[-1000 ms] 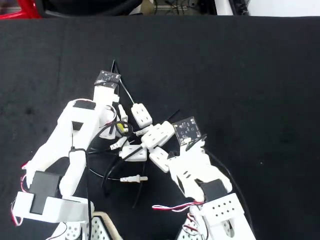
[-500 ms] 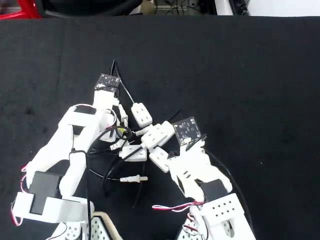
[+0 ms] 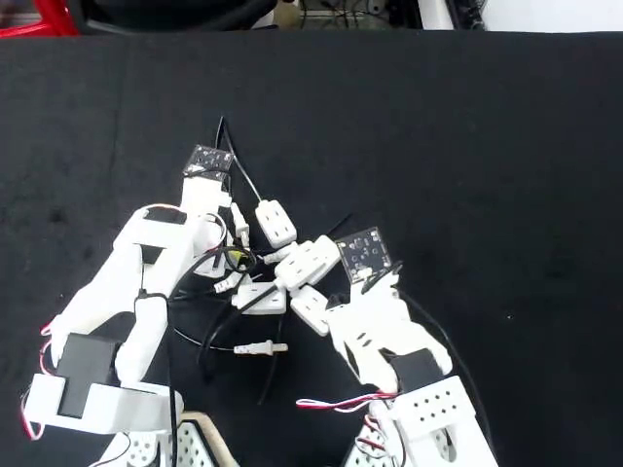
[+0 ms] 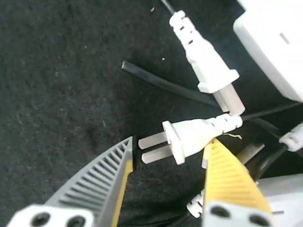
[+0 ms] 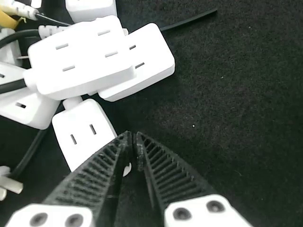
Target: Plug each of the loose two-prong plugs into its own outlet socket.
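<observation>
The left pincer (image 4: 170, 150) stands apart around one loose plug (image 4: 189, 139), not closed on it. The right pincer (image 5: 131, 142) is together, holding nothing, just beside the outlet sockets (image 5: 85, 56). As I judge, no plug is inserted yet. A second plug (image 3: 261, 347) lies alone on the black counter (image 3: 487, 146). Behind the counter are cables (image 3: 321, 12) and a red object (image 3: 44, 15).

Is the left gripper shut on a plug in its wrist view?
No, the left gripper is open, its fingers partly apart with the white two-prong plug between their tips.
</observation>
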Tool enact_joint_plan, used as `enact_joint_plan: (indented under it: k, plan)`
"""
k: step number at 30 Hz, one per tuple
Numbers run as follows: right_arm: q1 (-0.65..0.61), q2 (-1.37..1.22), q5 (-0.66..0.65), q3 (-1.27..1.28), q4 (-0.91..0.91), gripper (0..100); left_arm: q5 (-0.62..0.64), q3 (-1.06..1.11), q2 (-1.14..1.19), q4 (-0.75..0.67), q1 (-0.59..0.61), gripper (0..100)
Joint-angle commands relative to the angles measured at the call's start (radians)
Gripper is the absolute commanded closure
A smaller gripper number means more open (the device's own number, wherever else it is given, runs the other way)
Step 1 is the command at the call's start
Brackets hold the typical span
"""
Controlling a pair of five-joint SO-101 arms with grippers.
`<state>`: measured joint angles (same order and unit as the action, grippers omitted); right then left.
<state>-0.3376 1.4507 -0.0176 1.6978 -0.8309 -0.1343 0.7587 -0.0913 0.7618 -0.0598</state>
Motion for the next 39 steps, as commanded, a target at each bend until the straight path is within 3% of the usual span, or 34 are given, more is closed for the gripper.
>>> enact_joint_plan:
  k: [1, 12, 16, 20, 27, 34, 39]
  plan:
    - [-0.017, 0.004, -0.008, -0.007, 0.008, 97.7, -0.003, 0.001, -0.005, -0.002, -0.008, 76]
    - [-0.017, 0.004, -0.008, -0.007, 0.008, 97.7, -0.008, 0.031, -0.014, 0.006, -0.013, 76]
    - [-0.017, 0.004, -0.008, -0.007, 0.008, 97.7, -0.008, -0.005, -0.014, 0.094, -0.015, 76]
    - [-0.017, 0.004, -0.008, -0.007, 0.008, 97.7, -0.008, -0.027, -0.014, 0.147, -0.013, 85]
    - [-0.017, 0.004, -0.008, -0.007, 0.008, 97.7, -0.018, -0.059, -0.041, 0.256, -0.007, 84]
    - [-0.017, 0.004, -0.008, -0.007, 0.008, 97.7, 0.003, 0.015, -0.275, 0.334, -0.002, 73]
    - [-0.017, 0.004, -0.008, -0.007, 0.008, 97.7, 0.015, 0.085, -0.578, 0.416, 0.036, 72]
